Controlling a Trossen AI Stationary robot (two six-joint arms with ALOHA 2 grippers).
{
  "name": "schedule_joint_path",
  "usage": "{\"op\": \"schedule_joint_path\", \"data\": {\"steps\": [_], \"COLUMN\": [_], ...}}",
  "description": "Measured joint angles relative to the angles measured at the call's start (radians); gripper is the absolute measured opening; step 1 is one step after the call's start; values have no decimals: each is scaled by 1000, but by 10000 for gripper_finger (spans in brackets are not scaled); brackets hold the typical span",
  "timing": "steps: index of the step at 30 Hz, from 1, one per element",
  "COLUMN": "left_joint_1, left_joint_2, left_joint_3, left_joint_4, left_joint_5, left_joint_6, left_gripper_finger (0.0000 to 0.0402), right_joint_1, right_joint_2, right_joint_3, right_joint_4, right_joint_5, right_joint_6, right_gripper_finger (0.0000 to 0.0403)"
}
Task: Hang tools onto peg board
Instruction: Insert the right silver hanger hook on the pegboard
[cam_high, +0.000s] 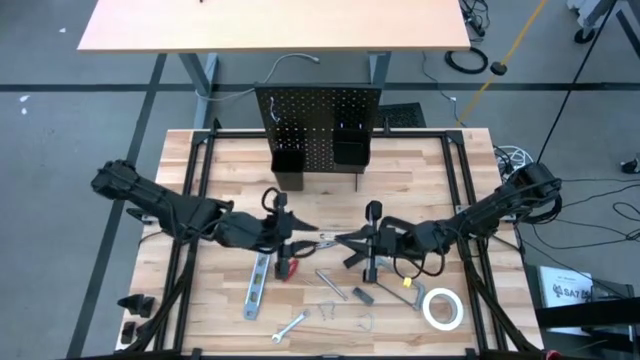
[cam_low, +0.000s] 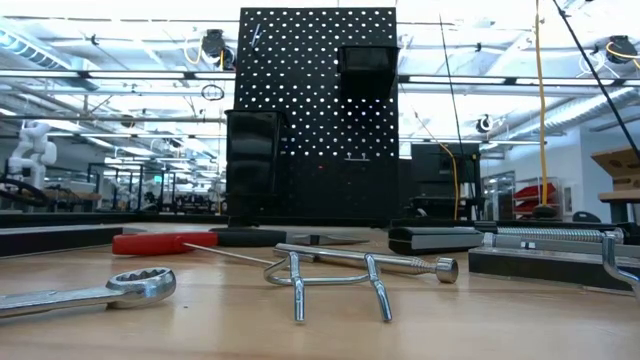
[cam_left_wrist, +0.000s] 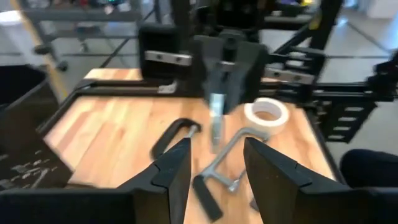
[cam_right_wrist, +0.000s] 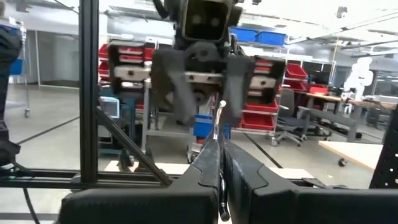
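The tools lie scattered over the front half of the pale wooden surface (cam_high: 230, 170): a flat blue-grey level (cam_high: 257, 285), a silver wrench (cam_high: 290, 327), a white tape roll (cam_high: 442, 308) and a curved black C-clamp (cam_left_wrist: 174, 134). The black perforated peg board (cam_high: 320, 115) stands upright at the far edge. Both arms stretch well above the table toward the middle, tips facing. The right tool (cam_high: 352, 238) is clamped on a thin silver metal piece (cam_high: 330, 238); the left tool (cam_high: 300, 238) has its dark fingers (cam_left_wrist: 174, 171) spread apart.
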Motion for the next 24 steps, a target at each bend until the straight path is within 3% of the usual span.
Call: {"op": "schedule_joint_path", "data": {"steps": [4,8,13,24], "left_joint_1": [42,54,60,60], "left_joint_2": [0,1,4,3], "left_joint_3": [-31,-64,-72,-72], "left_joint_4": [19,129,150,175], "left_joint_5": [20,157,89,120], "left_joint_6": [14,34,37,64], "left_gripper_finger": [151,151,151,123], "right_joint_1": [13,16,16,15], "right_joint_2": [0,0,0,0], "right_joint_3": [0,0,0,1], "right_joint_4": [2,4,7,17], "right_joint_5": [3,4,3,3], "right_joint_6": [-9,-9,-7,-6], "right_gripper_finger": [1,1,1,1]}}
